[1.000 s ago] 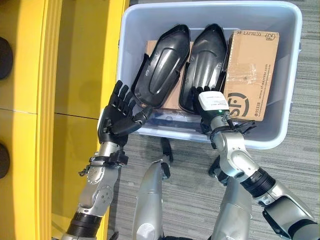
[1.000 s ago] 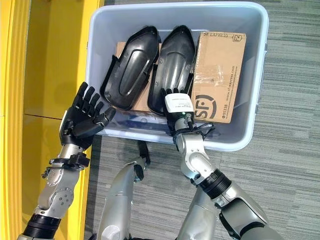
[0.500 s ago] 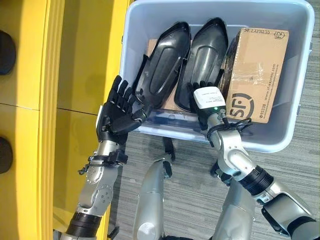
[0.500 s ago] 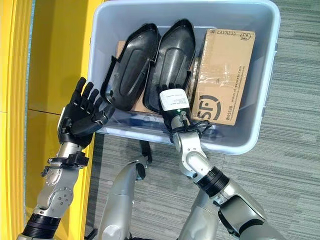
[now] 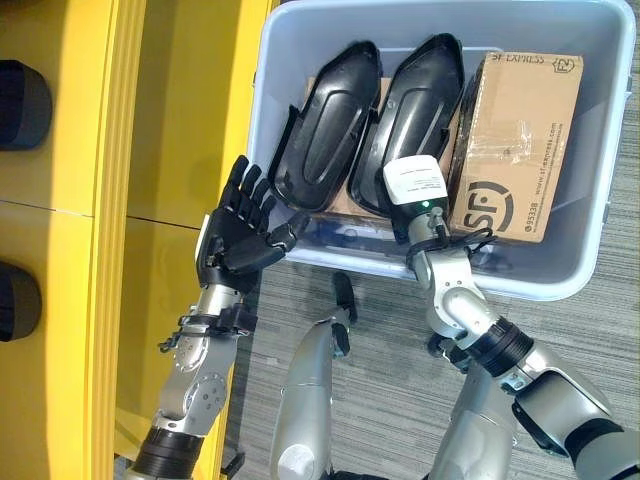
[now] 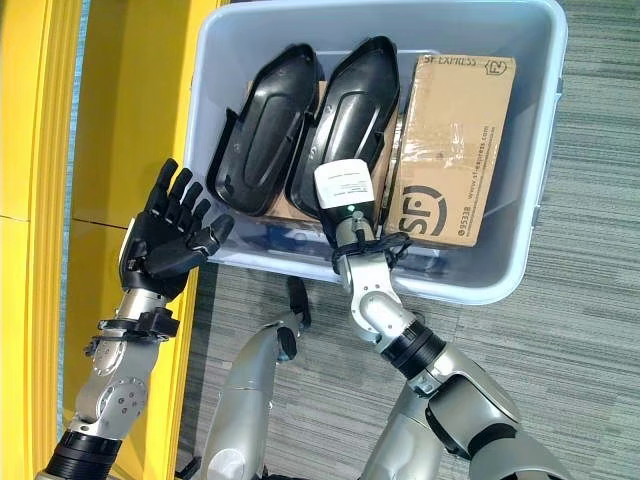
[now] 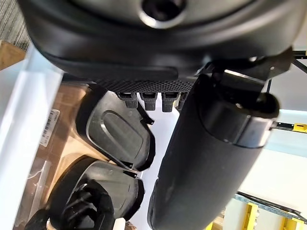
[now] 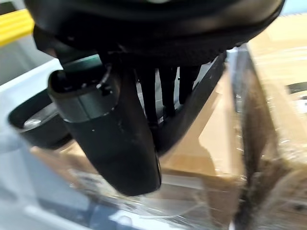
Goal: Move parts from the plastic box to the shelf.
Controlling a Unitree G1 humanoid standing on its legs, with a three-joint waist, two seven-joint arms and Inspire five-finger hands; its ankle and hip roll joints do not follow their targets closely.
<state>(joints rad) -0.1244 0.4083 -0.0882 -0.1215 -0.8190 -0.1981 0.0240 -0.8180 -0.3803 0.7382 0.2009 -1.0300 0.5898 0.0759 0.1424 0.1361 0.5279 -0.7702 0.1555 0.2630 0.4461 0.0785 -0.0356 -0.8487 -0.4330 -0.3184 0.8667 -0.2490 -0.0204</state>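
A grey carpeted floor (image 5: 590,350) lay under a pale blue plastic box (image 5: 590,215), with the yellow shelf (image 5: 165,130) just beside it on the robot's left. In the box lay two black moulded parts side by side, the left part (image 5: 325,125) and the right part (image 5: 415,95), next to a cardboard carton (image 5: 520,140). The left robot hand (image 5: 235,240) hung outside the box's near left corner, palm up, fingers spread apart and holding nothing. The right robot hand (image 5: 418,195) reached into the box at the right part's near end; I could not tell whether its fingers gripped it.
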